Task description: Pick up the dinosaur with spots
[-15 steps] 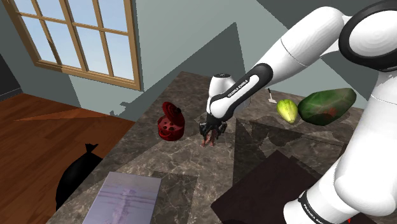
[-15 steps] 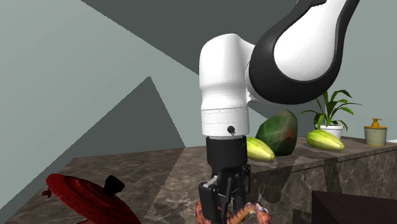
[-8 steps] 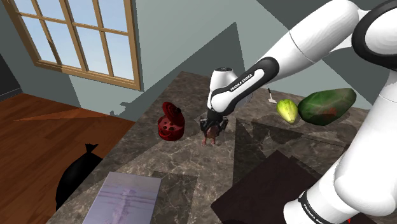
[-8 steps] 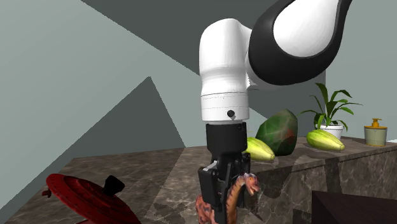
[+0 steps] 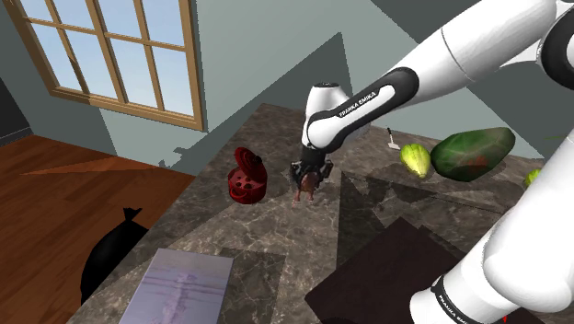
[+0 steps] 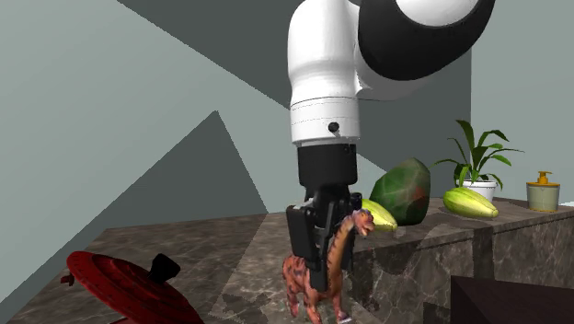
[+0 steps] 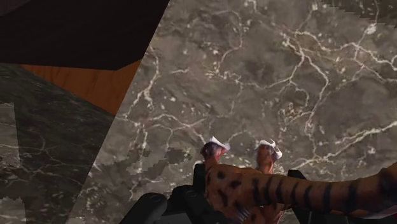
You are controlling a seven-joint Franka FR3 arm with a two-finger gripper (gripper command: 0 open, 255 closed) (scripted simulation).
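Observation:
The spotted dinosaur (image 6: 317, 276) is an orange-brown toy with dark spots and a long neck. It hangs upright just above the marble counter (image 6: 248, 253), and my black gripper (image 6: 319, 250) is shut on its back. In the shoulder view the dinosaur (image 5: 305, 188) dangles under the gripper (image 5: 307, 176) near the counter's middle, right of a red lid. From the wrist camera I see the dinosaur's spotted body (image 7: 254, 191) clasped between the fingers (image 7: 191, 200), its two clawed feet pointing toward the marble (image 7: 267, 76) below.
A red lid with a black knob (image 5: 246, 179) lies close by on the counter. A green melon (image 5: 472, 153) and a yellow-green fruit (image 5: 416, 158) sit at the back. A dark mat (image 5: 386, 276) and a grey sheet (image 5: 184, 285) lie nearer the front. A black bag (image 5: 110, 253) stands on the wooden floor.
The arm has risen, lifting the dinosaur off the counter. The toy swung from lying low at the fingertips to hanging upright in the grip.

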